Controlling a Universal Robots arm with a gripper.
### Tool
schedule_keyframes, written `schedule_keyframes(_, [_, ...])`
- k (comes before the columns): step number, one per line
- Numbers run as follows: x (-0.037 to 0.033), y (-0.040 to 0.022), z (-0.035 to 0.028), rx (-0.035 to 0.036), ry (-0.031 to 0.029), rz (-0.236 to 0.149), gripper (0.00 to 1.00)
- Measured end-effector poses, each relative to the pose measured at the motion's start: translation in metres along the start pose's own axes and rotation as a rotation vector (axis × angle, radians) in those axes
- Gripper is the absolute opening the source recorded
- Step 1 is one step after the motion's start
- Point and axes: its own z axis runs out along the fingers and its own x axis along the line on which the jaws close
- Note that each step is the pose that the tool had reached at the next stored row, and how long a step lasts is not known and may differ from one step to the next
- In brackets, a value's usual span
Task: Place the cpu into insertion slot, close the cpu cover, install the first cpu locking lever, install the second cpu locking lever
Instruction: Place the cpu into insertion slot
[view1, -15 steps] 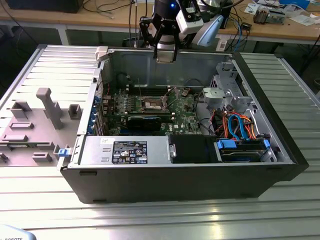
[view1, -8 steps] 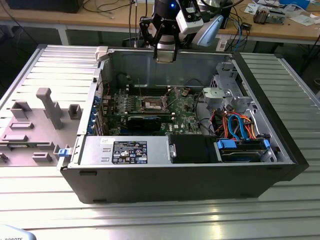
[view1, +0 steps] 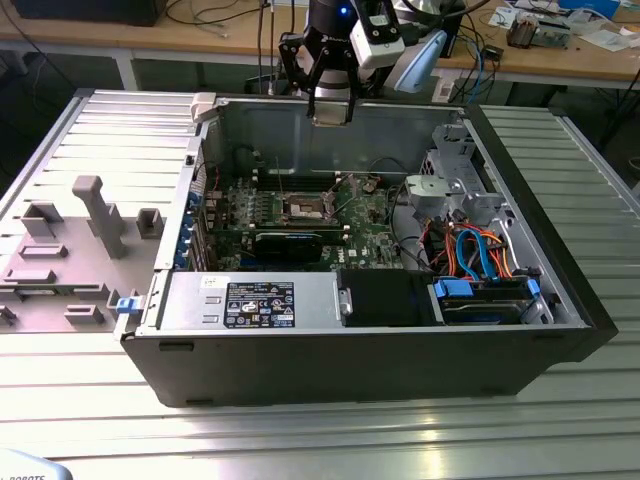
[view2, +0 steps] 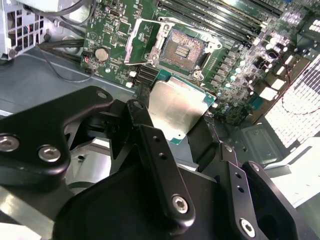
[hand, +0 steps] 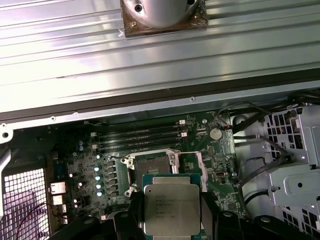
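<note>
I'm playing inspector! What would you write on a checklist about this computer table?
Surface: ribbed metal table carrying an open computer case.
Job's things: cpu held above the motherboard; insertion slot empty; cpu cover raised open.
Clutter: grey fixture blocks on the exterior view's left.
Grippers: gripper shut on the cpu.
Cables: orange and blue cables inside the case.
Surroundings: wooden bench behind.

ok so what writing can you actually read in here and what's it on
Pale blue-white object at the exterior view's bottom left corner: "ROBOTS".
Flat square silver-topped cpu: several printed lines, too small to read.
Black label on the silver metal power supply box: white print, too small to read.
Small white sticker on the same box: too small to read.
</note>
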Motion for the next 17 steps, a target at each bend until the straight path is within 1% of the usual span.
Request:
schedule_keyframes(11, [0.0, 0.0, 0.0, 0.0, -0.0001, 0.001, 0.54])
schedule_keyframes(17, [0.0, 0.0, 0.0, -0.0002, -0.0009, 0.009, 0.54])
